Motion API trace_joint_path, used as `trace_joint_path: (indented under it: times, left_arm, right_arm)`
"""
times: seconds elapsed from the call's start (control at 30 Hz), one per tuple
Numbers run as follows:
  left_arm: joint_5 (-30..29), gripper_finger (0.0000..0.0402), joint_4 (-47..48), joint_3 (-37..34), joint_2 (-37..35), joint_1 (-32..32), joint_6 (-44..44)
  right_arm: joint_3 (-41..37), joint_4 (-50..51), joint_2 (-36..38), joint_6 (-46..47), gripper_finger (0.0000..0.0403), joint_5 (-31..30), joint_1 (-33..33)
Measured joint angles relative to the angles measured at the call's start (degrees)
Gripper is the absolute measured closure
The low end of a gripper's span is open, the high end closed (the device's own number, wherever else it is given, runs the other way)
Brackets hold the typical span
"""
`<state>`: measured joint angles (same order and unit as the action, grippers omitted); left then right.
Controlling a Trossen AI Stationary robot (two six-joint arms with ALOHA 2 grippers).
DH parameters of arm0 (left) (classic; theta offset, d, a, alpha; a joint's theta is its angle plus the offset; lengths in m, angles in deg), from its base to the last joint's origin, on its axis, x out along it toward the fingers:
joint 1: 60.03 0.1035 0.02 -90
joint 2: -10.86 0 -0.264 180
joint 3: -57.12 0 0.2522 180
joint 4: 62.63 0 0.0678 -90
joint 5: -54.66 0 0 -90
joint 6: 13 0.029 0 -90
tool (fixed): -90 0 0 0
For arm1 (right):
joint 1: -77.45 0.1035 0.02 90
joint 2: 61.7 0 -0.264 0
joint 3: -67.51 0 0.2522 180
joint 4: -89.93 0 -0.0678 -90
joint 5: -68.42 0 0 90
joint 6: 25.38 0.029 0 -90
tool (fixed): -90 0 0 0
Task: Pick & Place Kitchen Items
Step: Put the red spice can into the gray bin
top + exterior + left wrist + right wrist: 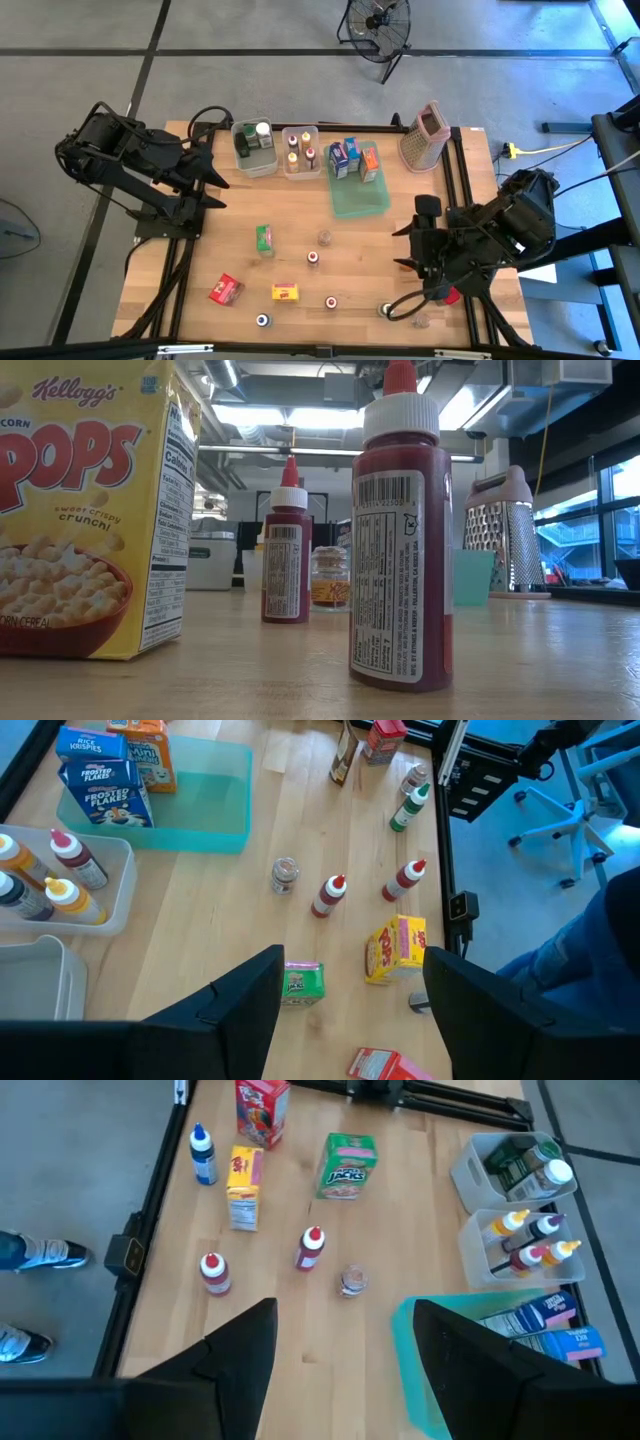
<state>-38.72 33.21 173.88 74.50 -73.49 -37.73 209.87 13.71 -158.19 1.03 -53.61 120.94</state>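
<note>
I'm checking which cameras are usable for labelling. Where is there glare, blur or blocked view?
Low view: the yellow Corn Pops cereal box and red squeeze bottle with white cap loom large and block most of the table; ceiling lights glare behind. Left wrist view: the left gripper has dark, soft-edged fingers across the foreground. High view: even light, little shadow.

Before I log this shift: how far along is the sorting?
Done: cereal cartons stand in the green tray, bottles in a clear bin. In hand: nothing; left gripper and right gripper hang empty, jaws open. Left: the green carton, yellow carton, red carton and small bottles.
</note>
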Motion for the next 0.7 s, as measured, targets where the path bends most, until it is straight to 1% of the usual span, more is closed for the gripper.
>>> trace_joint_path:
  times: [0.57, 0.63, 0.7]
  left_arm:
    - [0.0, 0.0167, 0.0, 0.0, 0.0, 0.0, 0.0]
    - [0.0, 0.0166, 0.0, 0.0, 0.0, 0.0, 0.0]
    - [0.0, 0.0167, 0.0, 0.0, 0.0, 0.0, 0.0]
  right_arm:
    - [0.0, 0.0, 0.1, -1.8, 0.0165, 0.6, 0.9]
    - [0.0, 0.0, 0.1, -2.0, 0.0165, -0.1, 0.9]
    - [0.0, 0.0, 0.1, -2.0, 0.0165, -2.2, 0.9]
